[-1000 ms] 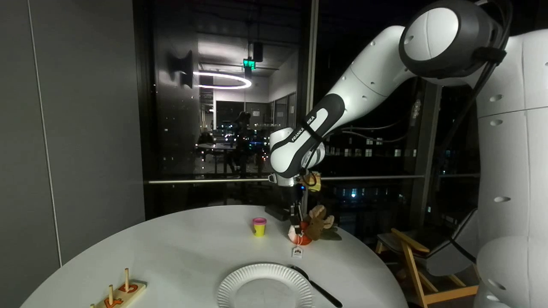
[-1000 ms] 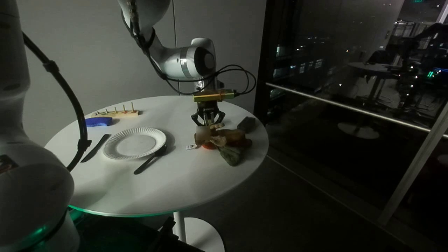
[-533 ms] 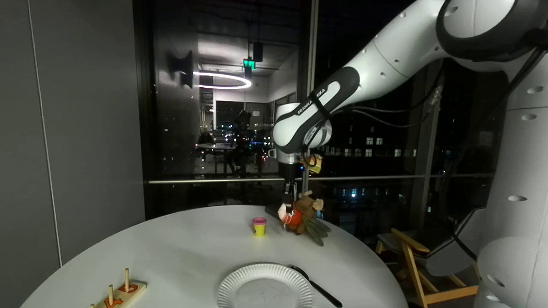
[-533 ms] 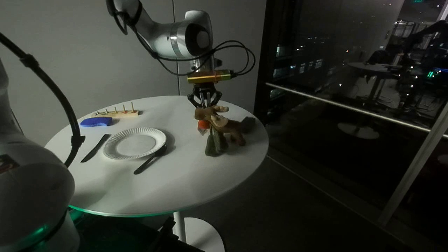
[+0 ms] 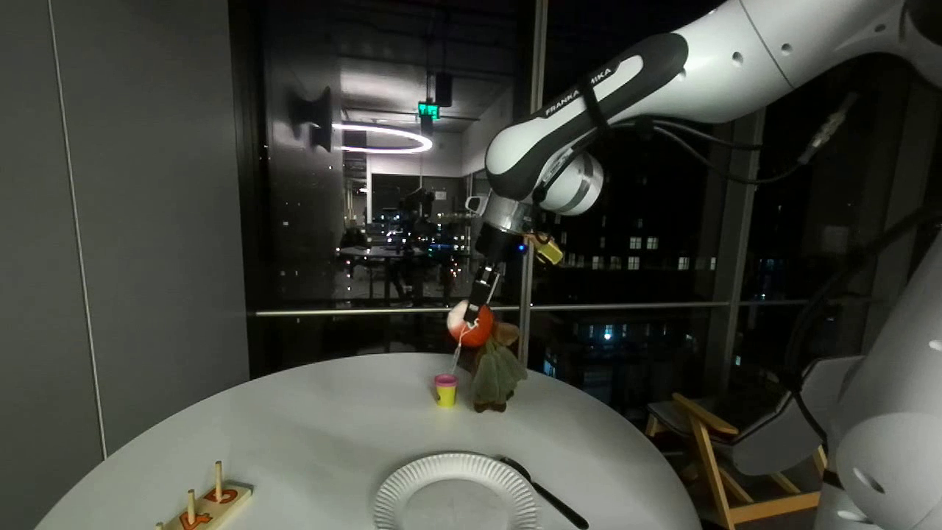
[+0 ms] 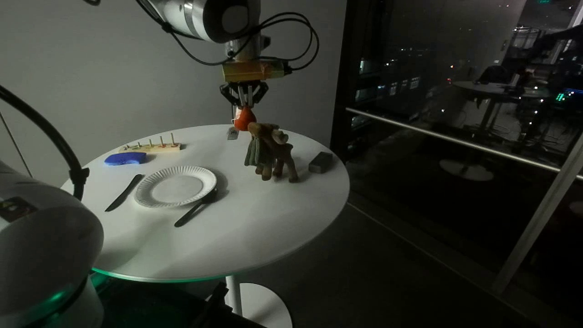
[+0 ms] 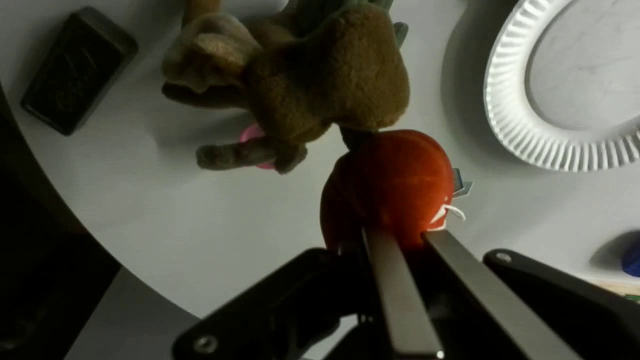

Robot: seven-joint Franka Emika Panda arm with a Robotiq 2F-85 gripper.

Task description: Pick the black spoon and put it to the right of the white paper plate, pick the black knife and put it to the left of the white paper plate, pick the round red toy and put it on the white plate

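Observation:
My gripper (image 7: 407,237) is shut on the round red toy (image 7: 400,175), seen from above in the wrist view. In both exterior views the toy (image 5: 477,329) is up off the table, its pale patch and a dangling tag showing. The white paper plate (image 6: 177,187) lies flat on the table, away from the gripper. On the plate's right in an exterior view rests the black spoon (image 6: 196,208), its bowl end close to the rim. Across the plate, on its left there, lies the black knife (image 6: 124,193).
A brown plush moose (image 6: 273,152) stands under and against the red toy; whether they are joined I cannot tell. Nearby are a dark block (image 6: 321,162) and a yellow tub (image 5: 446,391) with a pink lid. A blue object (image 6: 125,158) and wooden peg board (image 6: 150,148) sit farther off.
The gripper has risen from the tabletop with the red toy in it. The plush moose has shifted the same way and swung from lying to standing on its feet. Plate and cutlery have stayed put.

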